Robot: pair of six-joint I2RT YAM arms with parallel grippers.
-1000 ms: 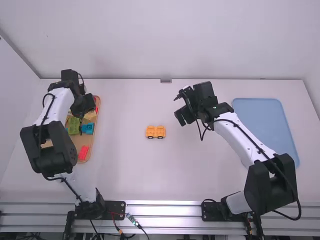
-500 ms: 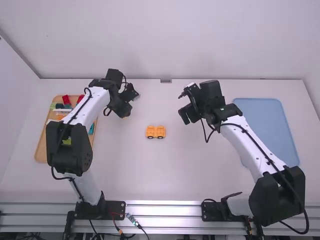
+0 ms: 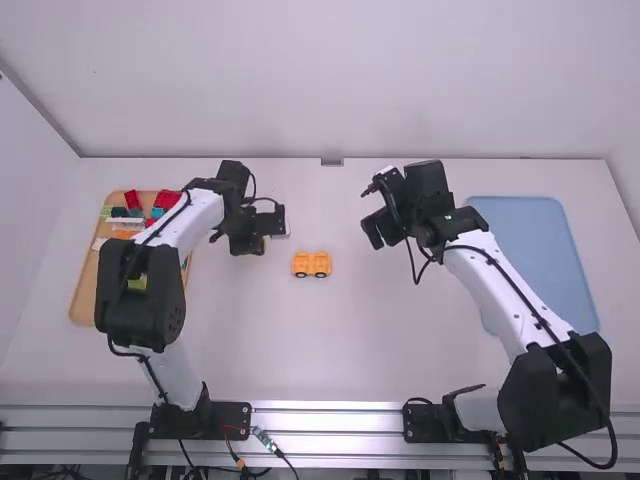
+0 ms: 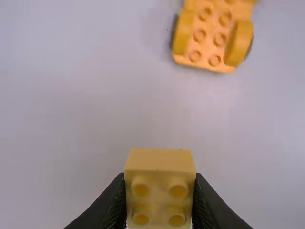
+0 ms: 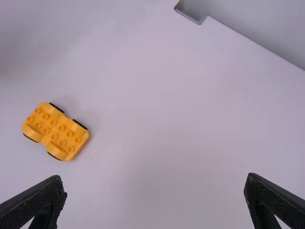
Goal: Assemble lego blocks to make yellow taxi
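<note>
Lego blocks (image 3: 171,199) in mixed colors fill part of a tan tray (image 3: 84,305) in the high view, partly hidden by the left arm. Nearer center, the left gripper (image 3: 262,228) is closed on a pale-yellow block (image 4: 160,160), its studs plain in the left wrist view. Next, the orange-yellow wheeled base (image 3: 311,264) sits on the white table (image 3: 300,350); both wrist views reveal its studs. Farther right, the right gripper (image 3: 381,228) is empty, fingers spread wide in its wrist view, before a blue mat (image 3: 525,240) pictured from above.
</note>
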